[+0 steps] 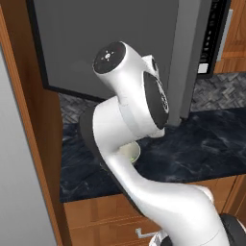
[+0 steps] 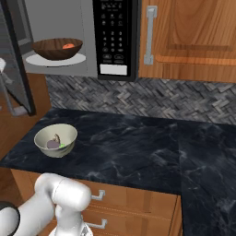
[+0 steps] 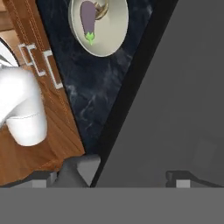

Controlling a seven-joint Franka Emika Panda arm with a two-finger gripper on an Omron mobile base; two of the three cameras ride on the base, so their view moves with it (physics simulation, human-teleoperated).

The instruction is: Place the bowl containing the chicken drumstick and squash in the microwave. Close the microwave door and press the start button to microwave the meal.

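Observation:
The microwave stands open, with its black keypad panel to the right of the cavity. Inside, the dark wooden bowl rests on the white turntable plate. An orange-red bit of the squash shows above the bowl's rim; the chicken drumstick is hidden by its wall. The microwave door hangs swung out to the left. In the hand view my gripper is open, close against the door's grey face, one fingertip on each side of its dark frame edge.
A cream bowl with purple and green food sits on the dark marble counter below the door. Wooden cabinets lie right of the microwave, drawers under the counter. My arm blocks much of the left base view.

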